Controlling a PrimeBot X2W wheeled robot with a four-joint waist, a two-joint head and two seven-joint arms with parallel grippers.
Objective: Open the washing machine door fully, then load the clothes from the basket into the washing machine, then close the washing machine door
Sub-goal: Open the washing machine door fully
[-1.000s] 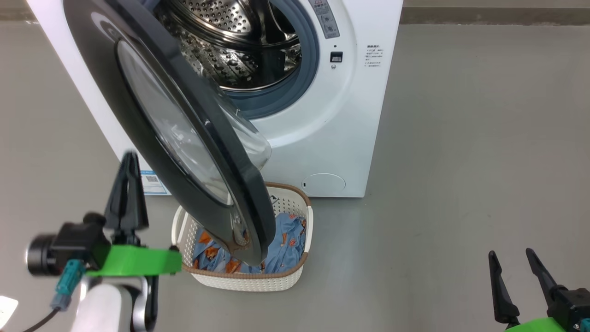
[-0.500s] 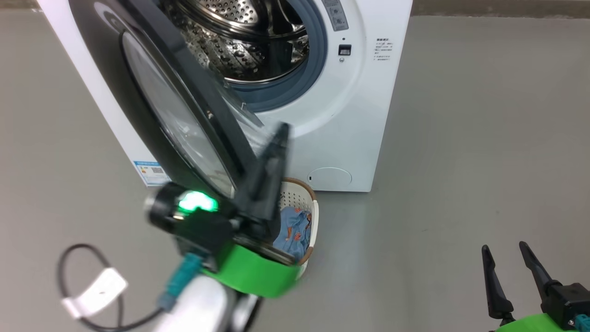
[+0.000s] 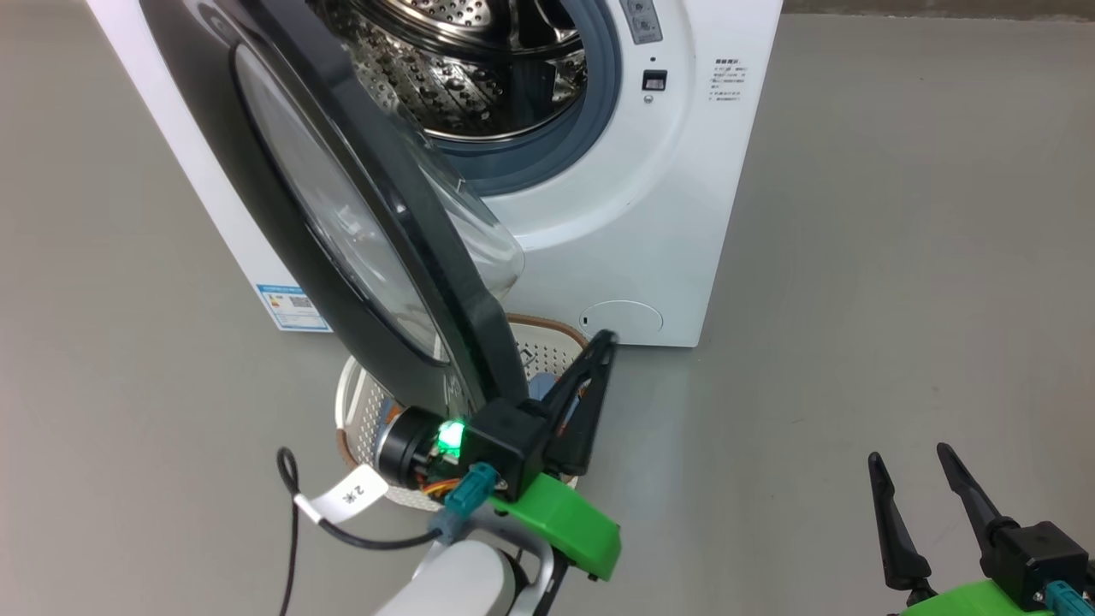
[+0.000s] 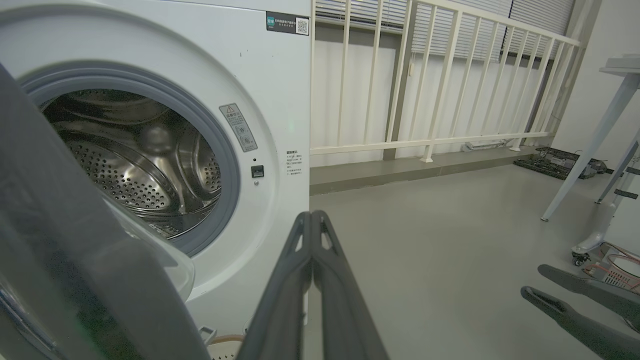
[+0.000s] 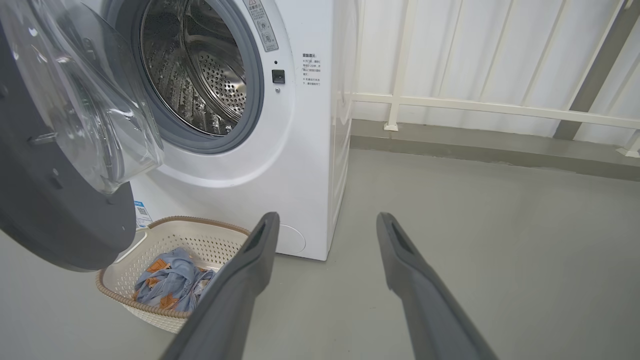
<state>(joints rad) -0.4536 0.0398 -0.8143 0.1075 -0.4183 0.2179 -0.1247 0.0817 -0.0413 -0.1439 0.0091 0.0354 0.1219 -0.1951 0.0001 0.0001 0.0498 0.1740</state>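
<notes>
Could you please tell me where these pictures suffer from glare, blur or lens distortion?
Head view: sharp, with a soft sheen on the glossy rim of the washing machine door and the green indicator light blooming. Left wrist view: the door's near edge is a blurred grey band; the bars of the railing splay, wide-angle. Right wrist view: highlights streak the door's glass bowl; the basket is crisp.

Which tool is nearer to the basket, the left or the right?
Left. The shut left tool hangs over the basket, at its right rim. The open right tool stands far off to the basket's right.
</notes>
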